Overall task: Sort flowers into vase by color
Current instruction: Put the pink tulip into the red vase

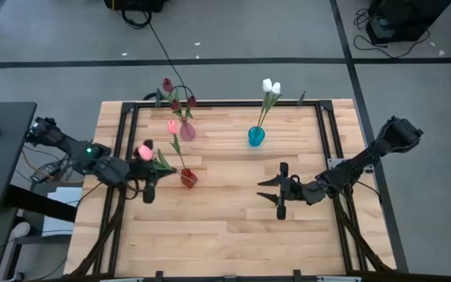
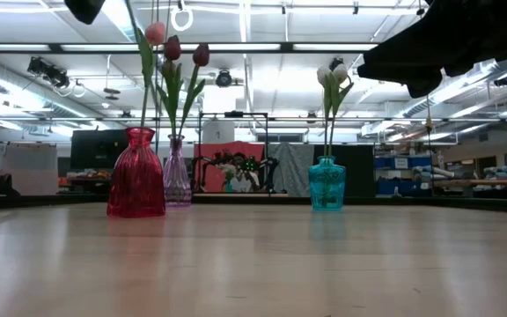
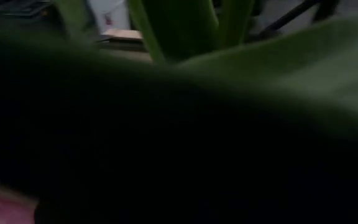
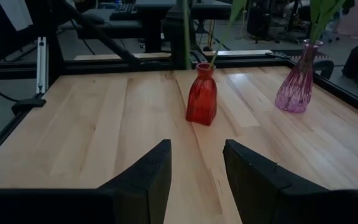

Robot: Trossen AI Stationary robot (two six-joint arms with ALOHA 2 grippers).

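A red vase (image 1: 189, 178) (image 2: 136, 172) (image 4: 202, 94) holds one pink tulip by its stem. Its head (image 1: 172, 125) (image 2: 155, 33) leans toward the far edge. Another pink tulip is held in my raised left gripper (image 1: 149, 178) (image 2: 86, 9), and its leaves (image 3: 229, 74) fill the left wrist view. The purple vase (image 1: 186, 131) (image 2: 177, 172) holds maroon tulips (image 1: 175, 100). The blue vase (image 1: 256, 136) (image 2: 326, 183) holds white tulips (image 1: 271, 88). My right gripper (image 1: 266, 189) (image 4: 196, 165) is open and empty, well above the table, facing the red vase.
A dark metal frame (image 1: 323, 133) runs along the table's left, far and right sides. Bare wood (image 1: 225, 235) stretches along the near half of the table, between and in front of the two arms.
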